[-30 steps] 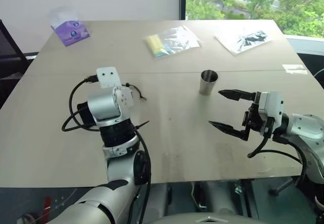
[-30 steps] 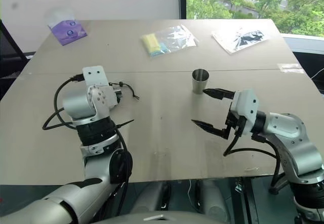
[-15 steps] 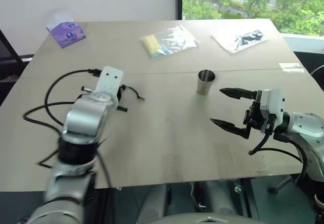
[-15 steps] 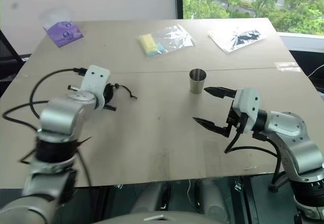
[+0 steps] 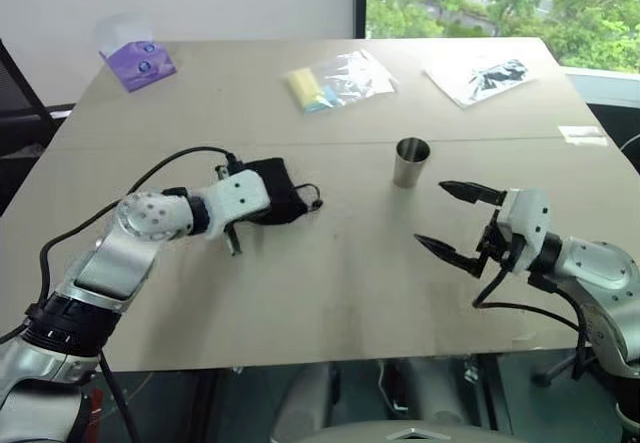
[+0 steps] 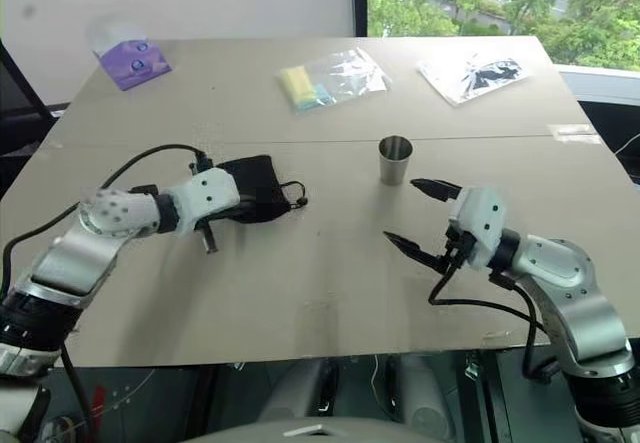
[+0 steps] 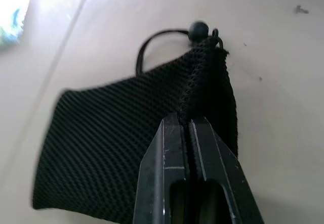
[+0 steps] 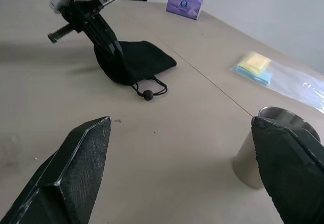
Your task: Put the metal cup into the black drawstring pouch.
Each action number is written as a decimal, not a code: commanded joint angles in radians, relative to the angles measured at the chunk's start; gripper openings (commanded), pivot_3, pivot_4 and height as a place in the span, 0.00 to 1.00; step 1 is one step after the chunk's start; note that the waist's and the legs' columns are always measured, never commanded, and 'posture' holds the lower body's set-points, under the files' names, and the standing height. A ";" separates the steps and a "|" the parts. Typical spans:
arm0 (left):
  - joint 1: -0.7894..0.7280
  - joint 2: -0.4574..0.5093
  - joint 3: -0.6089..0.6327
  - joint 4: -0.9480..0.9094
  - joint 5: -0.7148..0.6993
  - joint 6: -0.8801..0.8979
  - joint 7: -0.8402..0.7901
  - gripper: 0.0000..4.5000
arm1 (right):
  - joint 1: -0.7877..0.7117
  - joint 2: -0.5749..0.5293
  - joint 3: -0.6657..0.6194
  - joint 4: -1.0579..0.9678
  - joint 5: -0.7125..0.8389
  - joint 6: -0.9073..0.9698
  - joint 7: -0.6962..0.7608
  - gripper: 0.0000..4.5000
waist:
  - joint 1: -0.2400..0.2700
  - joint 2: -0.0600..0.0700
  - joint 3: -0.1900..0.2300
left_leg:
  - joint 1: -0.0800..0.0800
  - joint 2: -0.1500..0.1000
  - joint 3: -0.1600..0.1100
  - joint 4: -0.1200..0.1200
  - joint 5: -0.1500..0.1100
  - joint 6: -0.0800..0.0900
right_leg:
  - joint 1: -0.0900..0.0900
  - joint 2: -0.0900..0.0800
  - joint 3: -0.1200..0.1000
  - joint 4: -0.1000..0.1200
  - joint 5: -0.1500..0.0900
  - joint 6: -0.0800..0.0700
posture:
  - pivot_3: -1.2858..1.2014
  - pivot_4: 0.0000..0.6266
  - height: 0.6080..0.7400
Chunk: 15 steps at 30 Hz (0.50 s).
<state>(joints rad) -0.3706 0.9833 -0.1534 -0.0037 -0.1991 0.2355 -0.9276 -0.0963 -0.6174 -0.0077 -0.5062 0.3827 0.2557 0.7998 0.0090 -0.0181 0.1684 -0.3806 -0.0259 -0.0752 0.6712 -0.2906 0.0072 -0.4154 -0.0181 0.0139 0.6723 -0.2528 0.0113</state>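
Left gripper [image 7: 188, 128]: its fingers [image 7: 174, 148] have just snapped together on the side seam of the black drawstring pouch [image 5: 270, 191]; a second ago they stood apart over it. The arm has also swung round and now reaches in low from the bench's left edge.

Pouch: lies flat on the bench [image 5: 330, 293], left of centre, its cord and toggle [image 8: 148, 95] trailing toward the middle. The mouth looks closed and flat.

Metal cup [image 5: 409, 162]: upright and untouched, right of centre near the bench's middle seam, well apart from the pouch.

Right gripper [image 5: 452, 221]: fingers wide apart, hovering just short of the cup on its near side, holding nothing. It has barely shifted.

Other things: clear plastic bags [image 5: 340, 79] and a purple packet [image 5: 138, 62] lie along the far edge, out of play.

What it means: the pouch isn't secured yet, so I'd judge the first grasp still unfinished; the cup has yet to be picked up and the mouth opened.
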 commanded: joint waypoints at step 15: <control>0.081 -0.007 0.152 -0.183 -0.021 0.295 0.053 0.47 | 0.095 0.011 0.055 -0.056 -0.024 -0.118 0.066 1.00 | -0.019 0.000 0.000 | 0.001 0.000 0.000 0.002 -0.003 0.005 | 0.001 0.000 0.000 0.002 0.000 0.000 | 0.52 0.24 1.00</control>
<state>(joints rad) -0.2711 0.9806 -0.0118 -0.1349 -0.2230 0.4755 -0.9031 -0.0089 -0.6071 0.0447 -0.5258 0.3615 0.1657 0.8712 -0.0104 -0.0181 0.1683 -0.3795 -0.0257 -0.0757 0.6727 -0.2933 0.0119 -0.4140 -0.0182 0.0140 0.6743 -0.2527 0.0117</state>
